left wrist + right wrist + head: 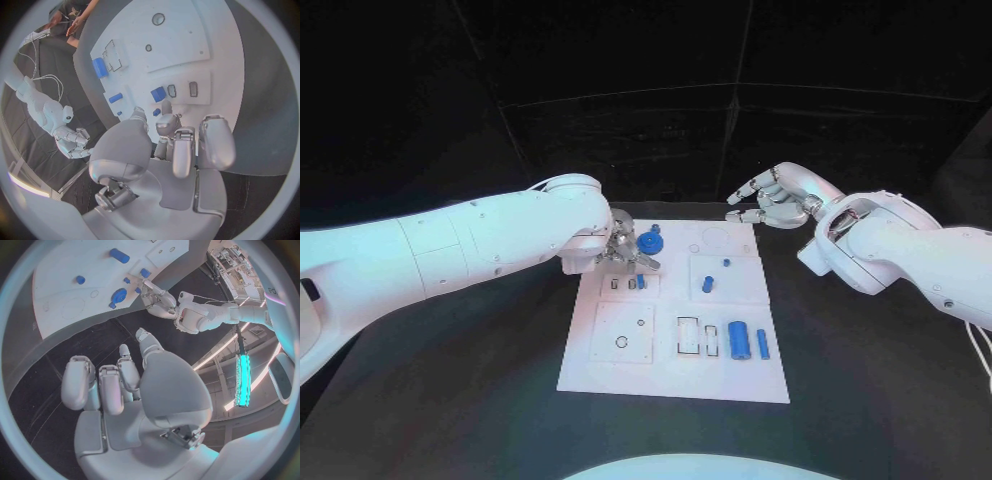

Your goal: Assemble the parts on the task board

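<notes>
Task board (603, 375), white, mid-table, carrying blue parts (763, 343) in its slots; left hand (626, 256) poised over the far-left slots, grip undeterminable; right hand (776, 197) curled, empty, beyond the far corner; risk: misaligned insertion jams a part.

The task board (675, 375) is white with thin dark outlines on it. The parts (763, 344) are blue. The desk (877, 380) is black. Both arms are white, each hand (776, 200) silver.
</notes>
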